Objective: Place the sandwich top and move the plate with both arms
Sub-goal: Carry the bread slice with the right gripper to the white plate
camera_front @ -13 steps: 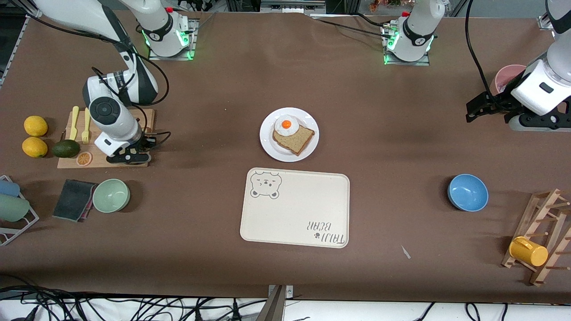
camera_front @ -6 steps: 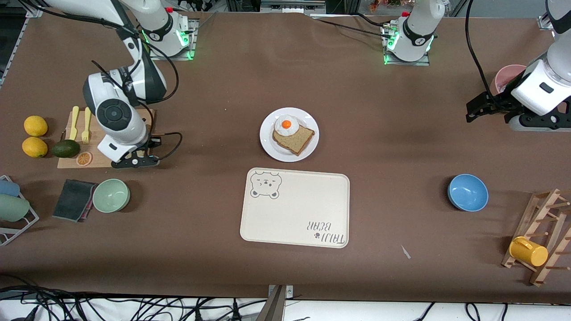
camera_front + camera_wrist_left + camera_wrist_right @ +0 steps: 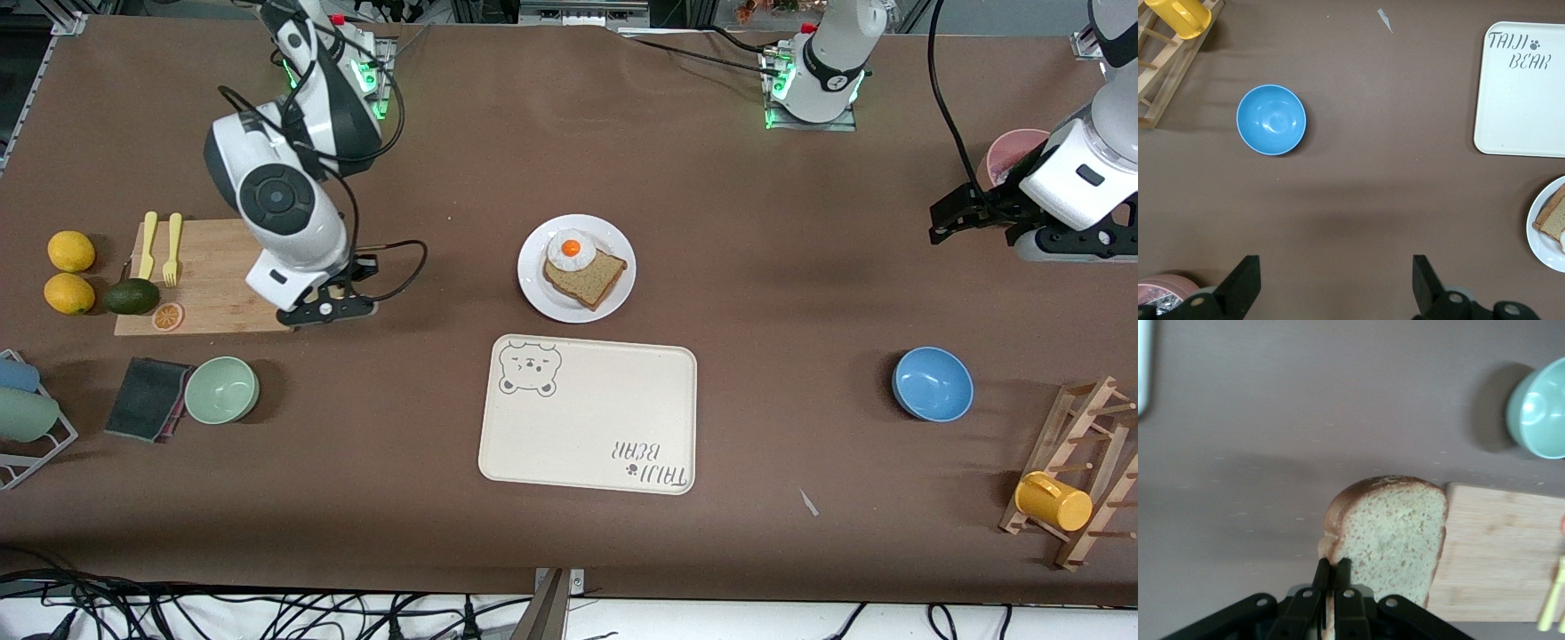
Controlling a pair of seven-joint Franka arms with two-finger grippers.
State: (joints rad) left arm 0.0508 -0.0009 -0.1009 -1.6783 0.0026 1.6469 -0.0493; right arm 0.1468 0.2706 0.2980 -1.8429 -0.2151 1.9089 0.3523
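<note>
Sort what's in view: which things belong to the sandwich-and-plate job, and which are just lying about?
In the job: sandwich top held by the right gripper; plate with bread and egg; left gripper, open, waiting.

Lying about: tray, blue bowl, green bowl, cutting board, lemons, avocado.

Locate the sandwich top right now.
Held in the shut right gripper, the sandwich top hangs over the cutting board's edge, toward the right arm's end.

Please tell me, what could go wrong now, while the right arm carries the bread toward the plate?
1. The right claw pinches the sandwich top only at one edge, so the slice might sag, tear or slip out over the table.
2. The fried egg sits toward one corner of the lower slice on the plate; the top may land tilted or push the egg off.
</note>
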